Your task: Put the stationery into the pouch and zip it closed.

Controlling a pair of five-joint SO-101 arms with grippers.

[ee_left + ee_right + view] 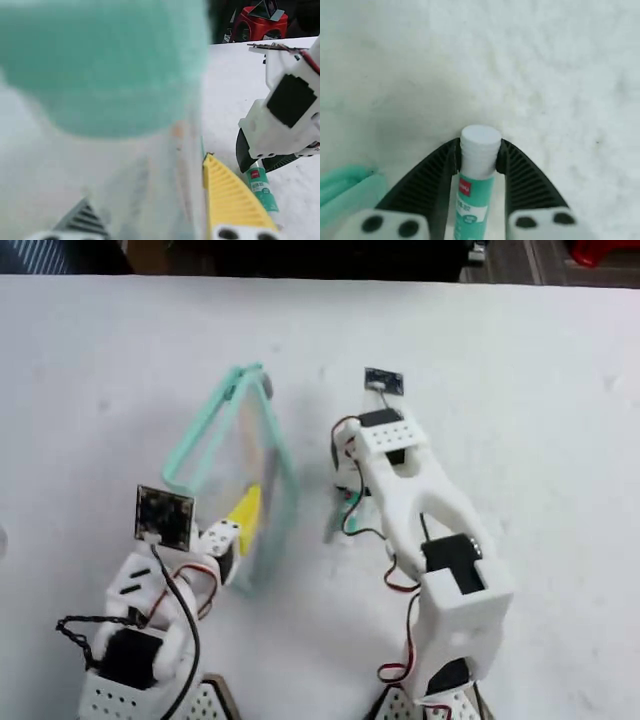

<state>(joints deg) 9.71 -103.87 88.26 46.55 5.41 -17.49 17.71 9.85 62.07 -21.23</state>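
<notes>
My left gripper (pixel 240 525) is clamped on the near edge of the clear plastic pouch with mint-green trim (pixel 202 425), holding it up on edge. Just right of the pouch, my right gripper (pixel 479 147) is closed tight around a green-and-white glue stick with a white cap (pixel 474 192).

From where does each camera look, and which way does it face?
High view: above the table, looking down on the left arm, right arm and pouch.
Left wrist view: on the left arm, facing the pouch; the left gripper grips it.
Right wrist view: on the right arm, facing the table; the right gripper clamps the glue stick.
Shared: both wrist views show glue stick and pouch.
</notes>
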